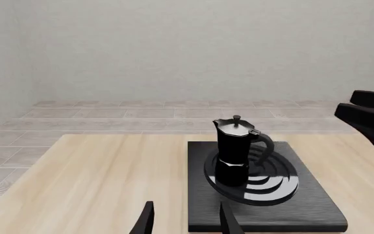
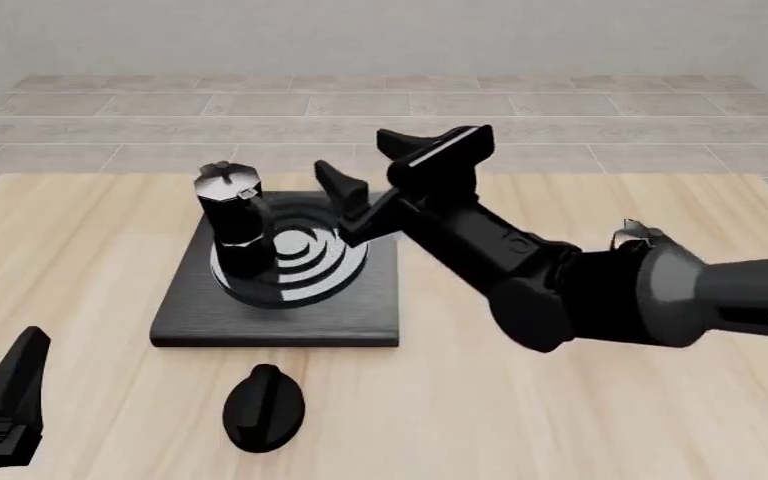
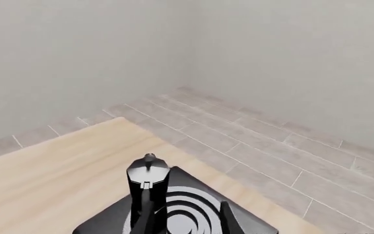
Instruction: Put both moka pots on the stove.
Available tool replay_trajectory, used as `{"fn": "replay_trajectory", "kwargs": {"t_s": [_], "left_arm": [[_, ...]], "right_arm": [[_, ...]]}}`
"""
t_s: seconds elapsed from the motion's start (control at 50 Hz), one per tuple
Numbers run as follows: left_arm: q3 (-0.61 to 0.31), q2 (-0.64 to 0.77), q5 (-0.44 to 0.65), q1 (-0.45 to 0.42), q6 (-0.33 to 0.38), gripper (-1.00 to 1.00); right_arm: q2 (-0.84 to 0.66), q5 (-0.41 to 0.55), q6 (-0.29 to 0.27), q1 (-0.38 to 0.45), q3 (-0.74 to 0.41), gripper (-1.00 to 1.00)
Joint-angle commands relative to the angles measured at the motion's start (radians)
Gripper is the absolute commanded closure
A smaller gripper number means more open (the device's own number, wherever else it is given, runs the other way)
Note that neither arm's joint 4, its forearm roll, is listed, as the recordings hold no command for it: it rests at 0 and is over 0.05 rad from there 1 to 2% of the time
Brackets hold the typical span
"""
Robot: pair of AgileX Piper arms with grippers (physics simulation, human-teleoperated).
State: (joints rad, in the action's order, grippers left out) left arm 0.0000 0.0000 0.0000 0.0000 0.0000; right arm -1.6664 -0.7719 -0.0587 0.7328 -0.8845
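pot (image 2: pixel 233 222) upright on stove (image 2: pixel 277 322), left of rings | second pot behind right arm, only lid (image 2: pixel 635 237) shows | knob (image 2: pixel 264 405) before stove | right claw (image 2: pixel 391 180) released above stove | left claw (image 2: pixel 4 400) released, low left

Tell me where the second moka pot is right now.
In the front view only its silvery lid shows, peeking from behind the right arm, right of the stove; the other moka pot stands on the stove's burner rings.

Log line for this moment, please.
pot on stove | second pot behind right arm | right claw open | left claw open
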Motion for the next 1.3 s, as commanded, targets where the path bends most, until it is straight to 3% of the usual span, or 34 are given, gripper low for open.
{"fn": "replay_trajectory", "kwargs": {"t_s": [0.02, 0.52, 0.68, 1.3], "left_arm": [[0.0, 0.0, 0.0, 0.0, 0.0, -1.0], [0.0, 0.0, 0.0, 0.0, 0.0, -1.0], [0.0, 0.0, 0.0, 0.0, 0.0, -1.0], [0.0, 0.0, 0.0, 0.0, 0.0, -1.0]], "right_arm": [[0.116, 0.009, -0.001, -0.053, 0.079, -1.0], [0.338, 0.108, -0.007, -0.148, 0.189, -1.0], [0.436, 0.126, 0.04, -0.25, 0.251, -1.0], [0.787, 0.298, 0.107, -0.409, 0.435, -1.0]]}}
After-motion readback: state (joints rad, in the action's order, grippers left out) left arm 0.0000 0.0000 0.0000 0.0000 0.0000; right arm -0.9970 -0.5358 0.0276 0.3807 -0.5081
